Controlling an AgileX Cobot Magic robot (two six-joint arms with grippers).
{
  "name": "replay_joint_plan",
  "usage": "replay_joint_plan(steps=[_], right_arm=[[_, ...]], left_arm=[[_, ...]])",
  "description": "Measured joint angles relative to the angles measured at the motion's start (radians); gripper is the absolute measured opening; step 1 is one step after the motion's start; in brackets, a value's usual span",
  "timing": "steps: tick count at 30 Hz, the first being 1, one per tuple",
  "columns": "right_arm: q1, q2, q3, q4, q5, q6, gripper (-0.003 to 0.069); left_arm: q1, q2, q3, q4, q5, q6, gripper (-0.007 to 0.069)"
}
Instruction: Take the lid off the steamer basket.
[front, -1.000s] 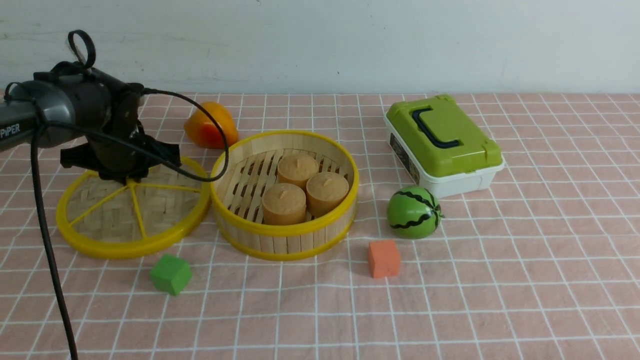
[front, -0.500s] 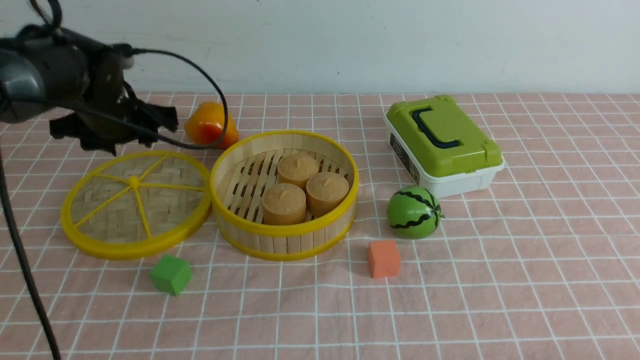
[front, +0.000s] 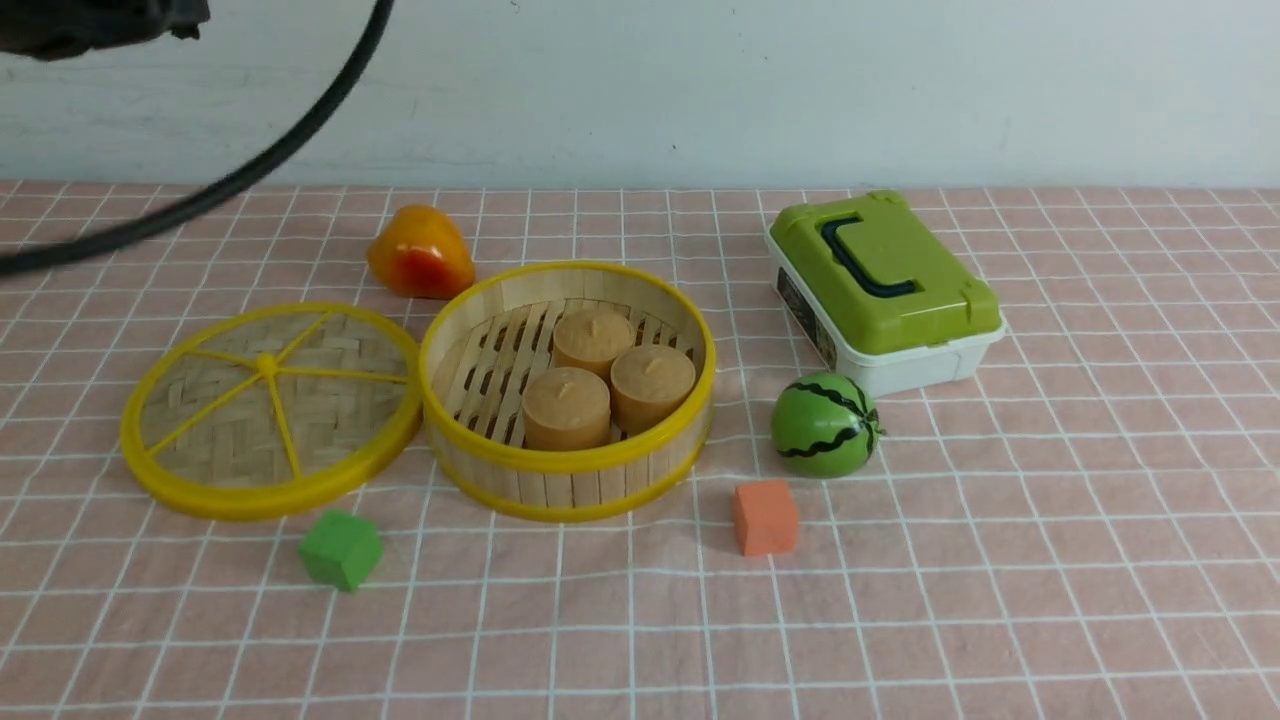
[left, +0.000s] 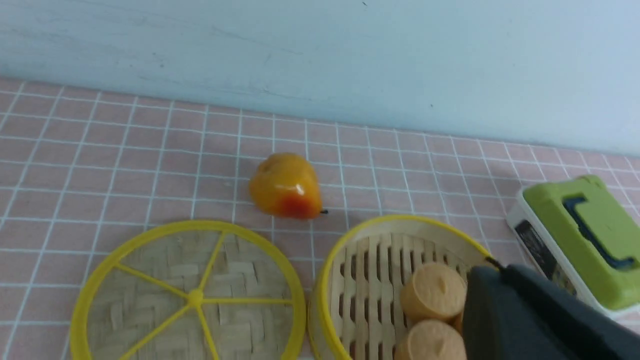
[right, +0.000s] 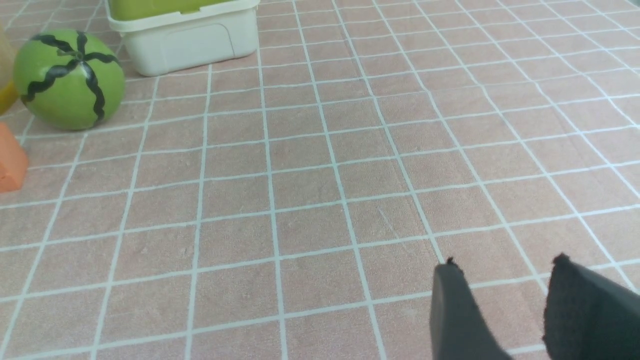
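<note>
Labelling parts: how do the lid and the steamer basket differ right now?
The lid is a flat woven disc with spokes; the steamer basket is a walled tub of upright slats. The lid carries nothing; the basket holds three tan cakes. Both are round with yellow rims.

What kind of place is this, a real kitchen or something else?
Probably a staged robot test table, not a kitchen: a pink checked cloth before a bare wall, with a toy watermelon and a steamer basket.
</note>
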Motion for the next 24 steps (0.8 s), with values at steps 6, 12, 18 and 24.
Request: replay_joint_plan(steps=[6, 12, 18, 24], right_arm=[[0.0, 0.0, 0.0, 0.0, 0.0, 0.0, 0.0241], [0.0, 0.0, 0.0, 0.0, 0.0, 0.0, 0.0241], [0.0, 0.0, 0.0, 0.0, 0.0, 0.0, 0.0241], [0.0, 0.0, 0.0, 0.0, 0.0, 0.0, 0.0241]], left_arm=[[-0.007, -0.25, 0.254, -0.003, -0.011, 0.0, -0.0013], [-0.008, -0.527, 0.515, -0.004, -0.013, -0.002, -0.0013], [-0.008, -0.676, 0.73, -0.008, -0.01, -0.002, -0.0013], [-0.008, -0.685, 0.902, -0.011, 0.015, -0.002, -0.0013]])
